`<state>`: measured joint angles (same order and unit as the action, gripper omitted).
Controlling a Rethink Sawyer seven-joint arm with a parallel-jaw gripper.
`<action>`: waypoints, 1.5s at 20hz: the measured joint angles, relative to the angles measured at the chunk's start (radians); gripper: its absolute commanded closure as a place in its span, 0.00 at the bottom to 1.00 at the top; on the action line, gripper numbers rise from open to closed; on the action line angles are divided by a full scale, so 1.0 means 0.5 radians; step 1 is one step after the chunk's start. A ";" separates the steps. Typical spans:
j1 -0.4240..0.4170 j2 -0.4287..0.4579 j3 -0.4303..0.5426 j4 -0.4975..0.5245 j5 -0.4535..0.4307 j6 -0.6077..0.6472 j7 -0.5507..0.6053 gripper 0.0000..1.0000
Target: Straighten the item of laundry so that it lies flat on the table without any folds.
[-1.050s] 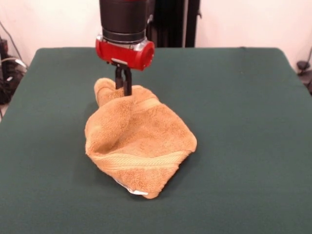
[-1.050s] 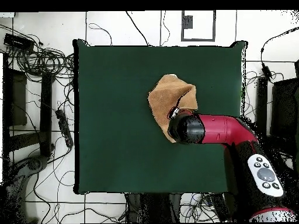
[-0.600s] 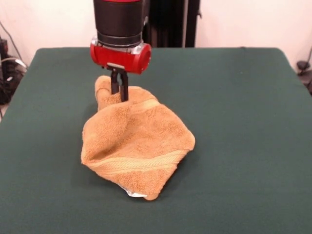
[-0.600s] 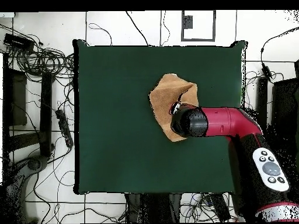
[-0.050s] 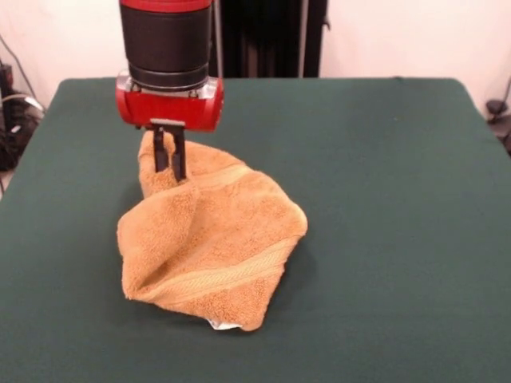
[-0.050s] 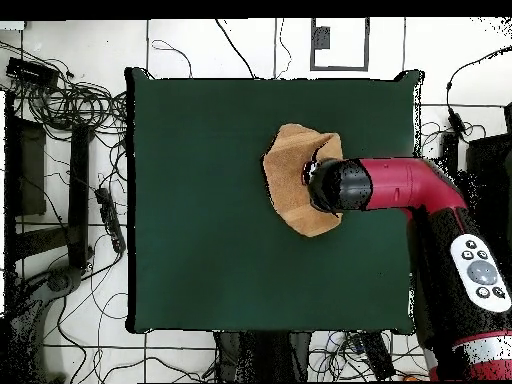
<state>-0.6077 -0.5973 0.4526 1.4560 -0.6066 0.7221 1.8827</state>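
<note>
Front view, L to R. Far L: bare dark green felt-topped rectangular surface (image 5: 72, 319), nothing on it there. L of centre: red-and-black arm comes down from above, its black two-finger tool (image 5: 169, 155) clenched on a raised pinch of the small orange-tan terry-cloth towel (image 5: 215, 239) at the towel's far L corner; fingers close together w/ cloth between them, so grasping the towel, not released. That corner stands up off the surface in a hump round the tool. Rest of towel drapes down and fwd from the grip: L half doubled over itself w/ a deep crease running from the tool toward the near L corner; woven border band crosses the near part at a slant; white sewn label (image 5: 223, 325) peeks from under the near edge, so at least one layer is tucked beneath. R side of towel lies lower, closer to flat, edge rounded not square. R of that: surface bare to the far R edge. Overhead view: towel (image 6: 290, 190) sits R of surface centre, outline a lumpy oval, not a rectangle; arm covers its R part. Est. progress: early-mid. Done: corner gripped and lifted. Left: folds to pull out, tucked layer to free, corner to lay down, whole cloth to flatten.
</note>
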 measured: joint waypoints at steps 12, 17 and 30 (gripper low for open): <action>-0.026 0.124 0.151 -0.221 -0.097 0.172 -0.631 1.00; -0.080 0.244 0.296 -0.319 -0.102 0.257 -1.097 1.00; -0.119 0.366 0.384 -0.359 -0.112 0.275 -1.621 1.00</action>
<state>-0.6673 -0.4144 0.6448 1.2765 -0.6624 0.8597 1.0724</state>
